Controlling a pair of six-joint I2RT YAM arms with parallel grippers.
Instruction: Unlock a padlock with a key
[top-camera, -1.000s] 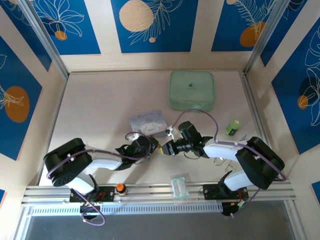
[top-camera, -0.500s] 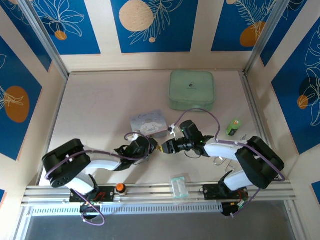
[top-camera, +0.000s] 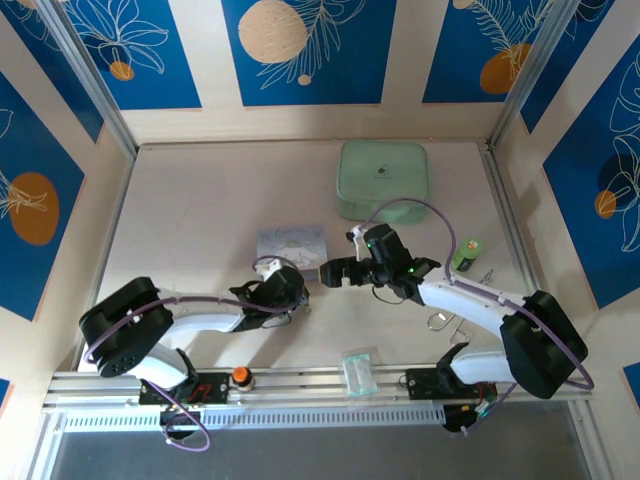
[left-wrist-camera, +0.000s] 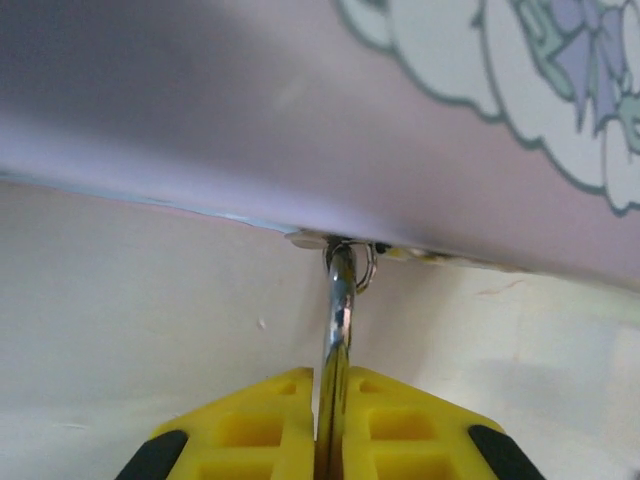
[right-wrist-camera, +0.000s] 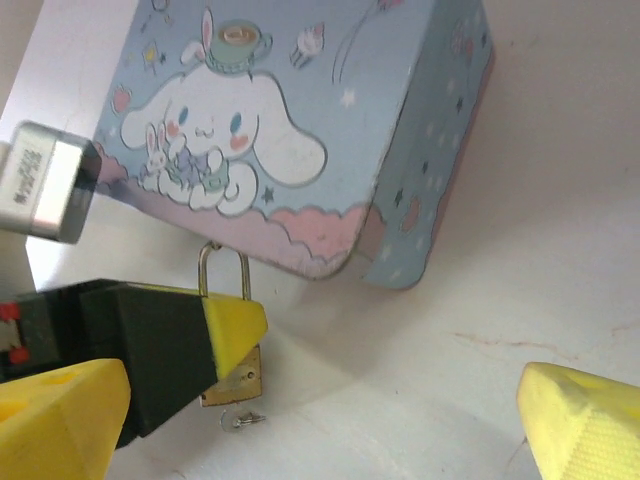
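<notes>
left gripper (left-wrist-camera: 333, 400): yellow pads pinched together on a thin silvery bar that runs up to the near edge of the box (left-wrist-camera: 300, 120). That view is edge-on. Read w/ the right wrist view, the bar is prob the shackle of the padlock (right-wrist-camera: 235, 378), w/ the body below the pads. That is a judgement, not certain.

The padlock hangs off the box's lower edge. Its shackle goes up to a small hasp ring (left-wrist-camera: 366, 266) at that edge, and the brass body lies on the tabletop (right-wrist-camera: 520, 250) just below the box.

Handling: the padlock is tiny, rigid metal, prob light w/ smooth sides, so likely slippery. It will likely swivel on the shackle if nudged. Best hold is the flat faces of the body, leaving the end away from the box free for the key.

key (right-wrist-camera: 240, 420): silvery speck w/ a ring, just past the padlock's end, on the side away from the box. Prob thin, stiff and easy to drop. Take it by the ring end, on the flat sides.

right gripper (right-wrist-camera: 320, 430): fingers wide apart, nothing btwn them, hovering below and right of the box's lower corner.

Hard to see:
- Part of the padlock body is covered by the left gripper's black/yellow finger.
- The keyway is not visible.
- Can't tell if the key is seated in the lock or lying loose.
- The hasp ring is blurred.
</notes>
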